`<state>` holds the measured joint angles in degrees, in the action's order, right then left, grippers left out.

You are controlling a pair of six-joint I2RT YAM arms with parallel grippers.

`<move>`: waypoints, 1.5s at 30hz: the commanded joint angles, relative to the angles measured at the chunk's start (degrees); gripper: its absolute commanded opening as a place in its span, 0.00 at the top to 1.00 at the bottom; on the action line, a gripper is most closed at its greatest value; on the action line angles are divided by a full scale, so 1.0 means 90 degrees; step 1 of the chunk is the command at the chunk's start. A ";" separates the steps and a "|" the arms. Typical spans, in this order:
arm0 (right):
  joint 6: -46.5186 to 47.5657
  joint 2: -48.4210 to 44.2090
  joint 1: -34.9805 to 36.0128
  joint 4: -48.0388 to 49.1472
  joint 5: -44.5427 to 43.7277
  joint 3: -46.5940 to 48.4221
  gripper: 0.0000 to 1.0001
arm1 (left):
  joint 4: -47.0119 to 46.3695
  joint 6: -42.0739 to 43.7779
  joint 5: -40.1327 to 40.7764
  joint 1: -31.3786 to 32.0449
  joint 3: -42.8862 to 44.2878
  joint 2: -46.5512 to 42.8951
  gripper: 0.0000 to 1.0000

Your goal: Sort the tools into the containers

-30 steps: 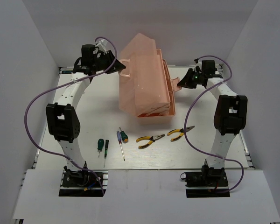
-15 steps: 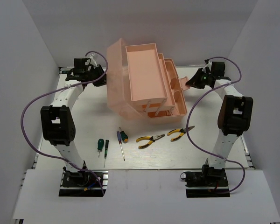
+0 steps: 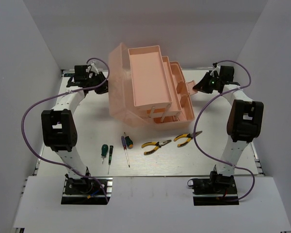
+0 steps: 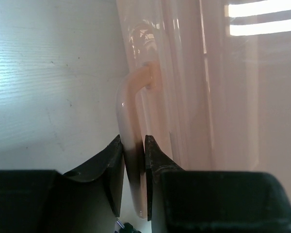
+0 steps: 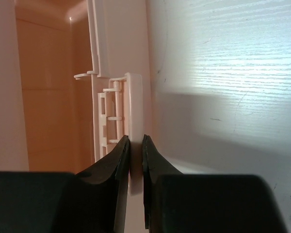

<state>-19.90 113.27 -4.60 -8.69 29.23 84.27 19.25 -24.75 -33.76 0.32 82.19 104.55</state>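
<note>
The peach-pink toolbox (image 3: 117, 92) stands open at the back, its lid swung left and its tiered trays (image 3: 144, 73) spread out. My left gripper (image 3: 103, 83) is shut on the lid handle (image 4: 128, 116), as the left wrist view (image 4: 134, 145) shows. My right gripper (image 3: 197, 86) is shut on the latch (image 5: 135, 102) at the box's right side, as the right wrist view (image 5: 135, 145) shows. On the table in front lie four screwdrivers and two yellow-handled pliers (image 3: 156, 145) (image 3: 186, 139).
White walls close in the table on the left, right and back. Purple cables (image 3: 29, 116) loop from both arms. The arm bases (image 3: 85, 187) sit at the near edge.
The lid has swung open to the left and the trays have fanned out. My left gripper moved left and down with the handle. My right gripper shifted slightly right with the latch.
</note>
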 commanded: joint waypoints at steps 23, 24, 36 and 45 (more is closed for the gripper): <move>0.0082 -0.0262 -0.0299 0.0262 -0.0338 -0.0379 1.00 | -0.0048 0.0123 0.0431 -0.0953 -0.0285 -0.0269 0.24; 0.0082 -0.0233 -0.0290 0.0272 -0.0299 -0.0389 1.00 | -0.0107 0.0056 0.0489 -0.0953 -0.0372 -0.0424 0.24; 0.0404 -0.0622 -0.0348 -0.0040 0.0043 -0.0369 0.40 | -0.0361 -0.0287 0.1075 -0.0953 -0.1192 -0.2426 0.00; 0.2936 -0.2126 -0.0426 -0.1473 -0.0144 -0.1022 0.09 | -0.1189 -0.0345 0.0179 -0.0738 -0.2724 -0.4028 0.00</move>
<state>-6.85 100.12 -7.68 -15.90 27.38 76.88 11.20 -27.51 -27.35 -7.03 62.06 71.64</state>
